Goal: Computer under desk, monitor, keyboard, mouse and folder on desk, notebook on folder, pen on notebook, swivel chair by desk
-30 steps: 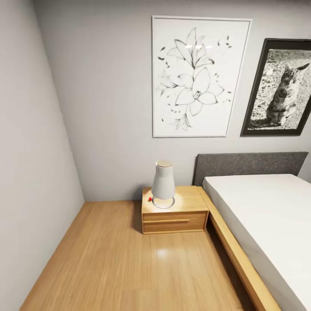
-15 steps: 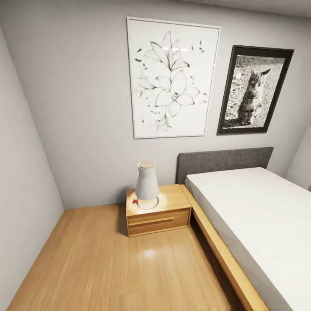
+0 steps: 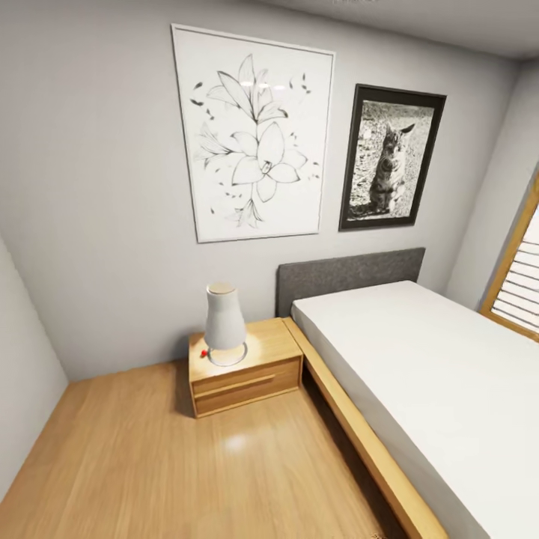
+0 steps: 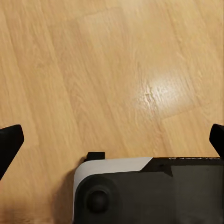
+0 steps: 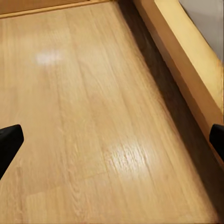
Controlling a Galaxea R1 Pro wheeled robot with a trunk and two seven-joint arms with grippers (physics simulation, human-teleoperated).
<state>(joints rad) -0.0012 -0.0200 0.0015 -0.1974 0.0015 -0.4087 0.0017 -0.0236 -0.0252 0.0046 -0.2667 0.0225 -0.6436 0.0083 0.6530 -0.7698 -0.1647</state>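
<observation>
- Head view: bedroom corner. Wooden nightstand (image 3: 243, 374) with one closed drawer, contents can't tell. White lamp (image 3: 224, 326) upright on its top, tiny red item (image 3: 203, 353) just beside the lamp base. Bed (image 3: 419, 382) with grey headboard (image 3: 348, 275) touching the nightstand's side. Flower print (image 3: 254, 135) and cat photo (image 3: 391, 157) on the wall, window (image 3: 520, 288) at the edge.
- Left wrist view: left gripper (image 4: 112, 140) spread wide, nothing between the fingertips, wood floor (image 4: 93, 70) beyond it, robot base (image 4: 149, 189) underneath.
- Right wrist view: right gripper (image 5: 112, 140) spread wide, empty, over the floor; wooden bed frame (image 5: 186, 60) near one fingertip.
</observation>
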